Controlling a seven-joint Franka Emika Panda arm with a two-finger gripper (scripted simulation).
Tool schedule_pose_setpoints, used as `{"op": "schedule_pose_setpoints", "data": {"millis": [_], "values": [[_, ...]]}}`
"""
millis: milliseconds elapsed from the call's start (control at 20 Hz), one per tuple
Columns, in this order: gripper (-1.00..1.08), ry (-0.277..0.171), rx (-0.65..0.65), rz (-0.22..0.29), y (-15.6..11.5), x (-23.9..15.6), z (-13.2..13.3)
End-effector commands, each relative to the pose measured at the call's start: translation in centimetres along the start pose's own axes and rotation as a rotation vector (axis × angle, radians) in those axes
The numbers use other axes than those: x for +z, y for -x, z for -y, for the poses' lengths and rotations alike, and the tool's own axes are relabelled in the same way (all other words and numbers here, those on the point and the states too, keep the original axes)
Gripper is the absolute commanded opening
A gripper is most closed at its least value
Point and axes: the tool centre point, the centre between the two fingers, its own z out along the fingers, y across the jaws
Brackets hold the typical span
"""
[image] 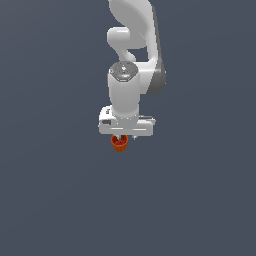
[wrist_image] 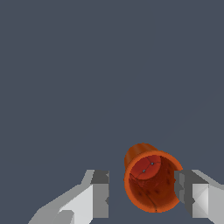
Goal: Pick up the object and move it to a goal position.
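The object is a small orange-red ribbed cup (image: 119, 144) that sits just under my white gripper (image: 123, 137) in the exterior view. In the wrist view the cup (wrist_image: 151, 181) shows its hollow mouth to the camera and lies between my two fingers. One finger (wrist_image: 186, 192) is at the cup's rim. The other finger (wrist_image: 100, 194) stands apart from it with a clear gap. My gripper (wrist_image: 142, 192) is open around the cup. No goal marker shows in either view.
The cup and gripper are over a plain dark grey-blue surface (image: 60, 200). The white arm (image: 132, 45) rises behind the gripper toward the top of the exterior view. No other objects show.
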Motion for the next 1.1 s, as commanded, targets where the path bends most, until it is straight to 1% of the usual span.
{"op": "schedule_pose_setpoints", "data": {"millis": [0,350,1050], "values": [[0.28,0.002,0.031,0.002,0.2,0.2,-0.1],[0.28,0.013,0.166,0.007,1.0,0.9,-0.4],[0.28,0.044,0.535,0.015,3.4,2.8,-1.4]]}}
